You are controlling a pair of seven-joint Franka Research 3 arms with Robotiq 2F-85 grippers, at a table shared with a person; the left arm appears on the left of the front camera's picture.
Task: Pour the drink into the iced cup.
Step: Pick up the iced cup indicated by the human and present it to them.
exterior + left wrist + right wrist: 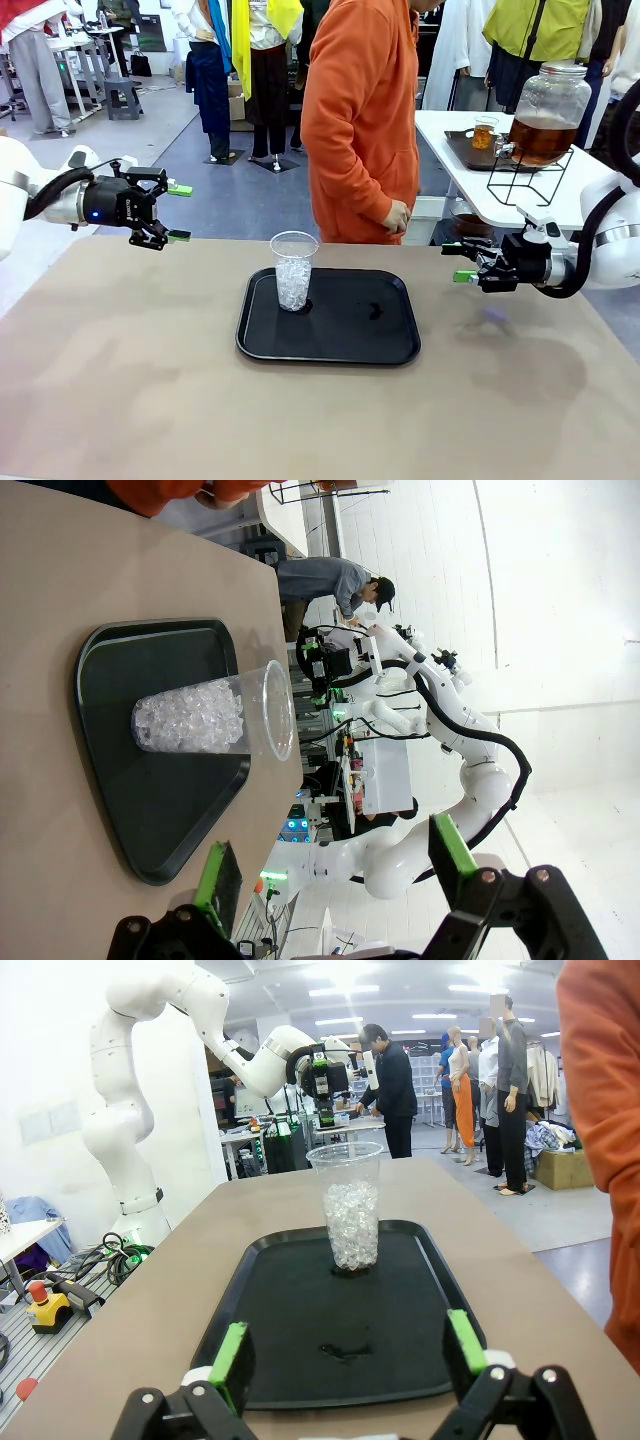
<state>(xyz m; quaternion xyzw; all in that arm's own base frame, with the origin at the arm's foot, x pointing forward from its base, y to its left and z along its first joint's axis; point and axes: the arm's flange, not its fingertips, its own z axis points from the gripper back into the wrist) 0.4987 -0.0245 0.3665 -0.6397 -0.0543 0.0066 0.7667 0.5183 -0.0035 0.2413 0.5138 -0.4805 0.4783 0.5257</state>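
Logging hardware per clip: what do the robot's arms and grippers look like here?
The left arm and right arm are glossy white with rounded joints. A black ribbed cable runs to each wrist. The left gripper and right gripper are black two-finger linkages with bright green pads. A small blue light glows on the left gripper's body.

- Left gripper (333, 850) low in the picture, jaws wide apart, green pads (213, 880) showing, nothing between them.
- Ahead of it, a clear plastic cup (262, 712) stands on a black tray (150, 810); the view is rolled, so it looks sideways.
- Ice cubes (190, 720) fill most of the cup, short of the rim.
- The tray sits flat on the tan bench (60, 600).
- The white right arm (470, 750) curves in beyond the bench.
- An orange garment (160, 492) shows at the top edge.
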